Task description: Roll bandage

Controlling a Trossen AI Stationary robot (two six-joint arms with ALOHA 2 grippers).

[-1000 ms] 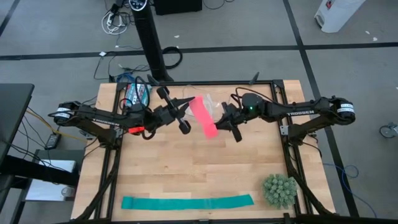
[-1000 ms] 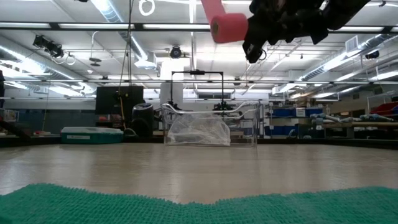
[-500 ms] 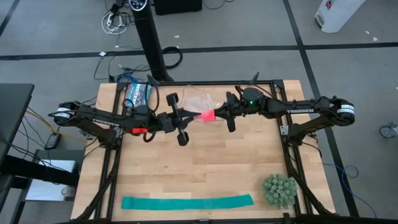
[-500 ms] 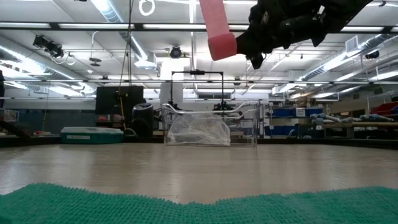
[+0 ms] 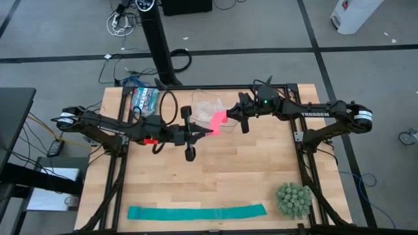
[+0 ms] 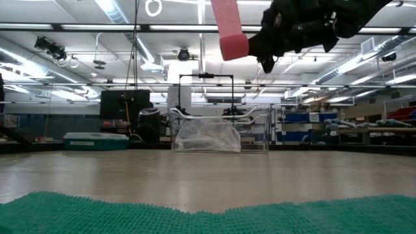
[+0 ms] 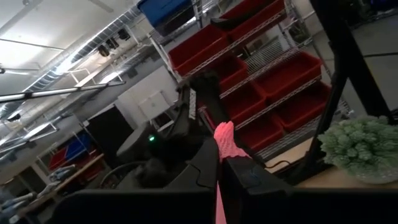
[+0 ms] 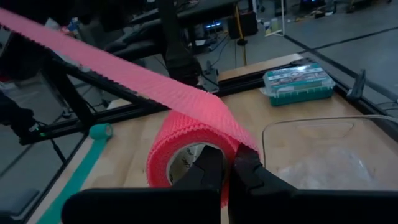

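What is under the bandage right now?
Wooden table and the clear plastic on it show below the bandage, held aloft between the shut left gripper and right gripper.

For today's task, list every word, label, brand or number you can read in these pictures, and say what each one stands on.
"TROSSEN": white letters on the right arm, in the high view.
White bands on each arm's outer end, right and left: print too small to read.
Teal-lidded box at the table's back: label too blurred to read.
The bandage carries no text.
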